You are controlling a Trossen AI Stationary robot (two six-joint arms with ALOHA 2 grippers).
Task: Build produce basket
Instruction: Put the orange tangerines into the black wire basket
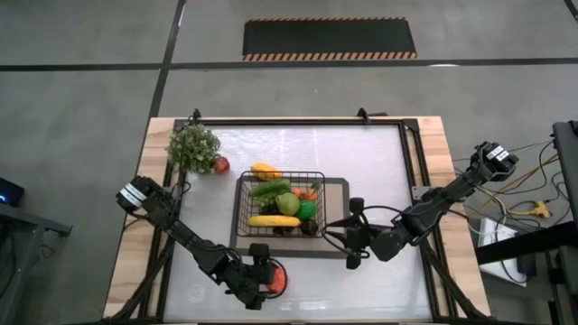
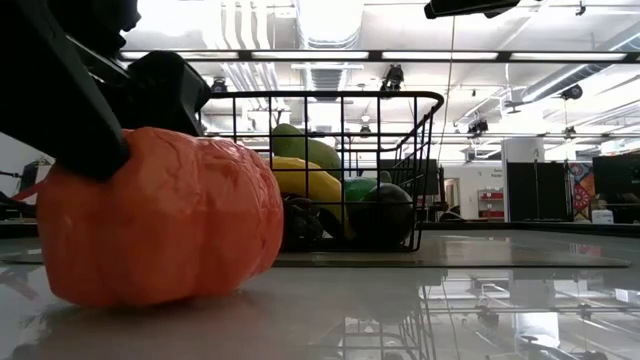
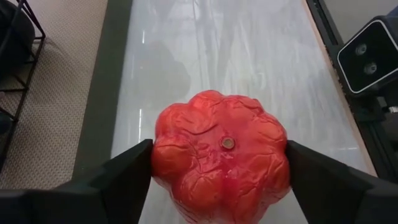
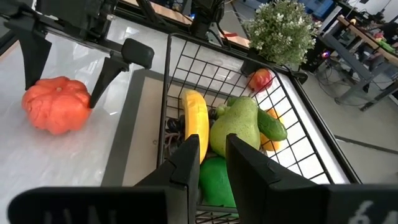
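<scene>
The black wire basket stands on a grey mat mid-table and holds a banana, a pear, a cucumber and other pieces. A ribbed red-orange tomato rests on the table near its front edge. My left gripper is closing on the tomato. My right gripper hangs above the basket's near right corner. It holds nothing, and a narrow gap shows between its fingers. My left gripper has the tomato between its two fingers, one on each of two opposite sides. The fingers come slanting down from the table's left. The tomato's underside rests on the table.
A bushy grey-green plant stands at the far left, with a red apple on the table beside it. A yellow-orange piece lies at the basket's far rim. The grey mat lies under the basket.
</scene>
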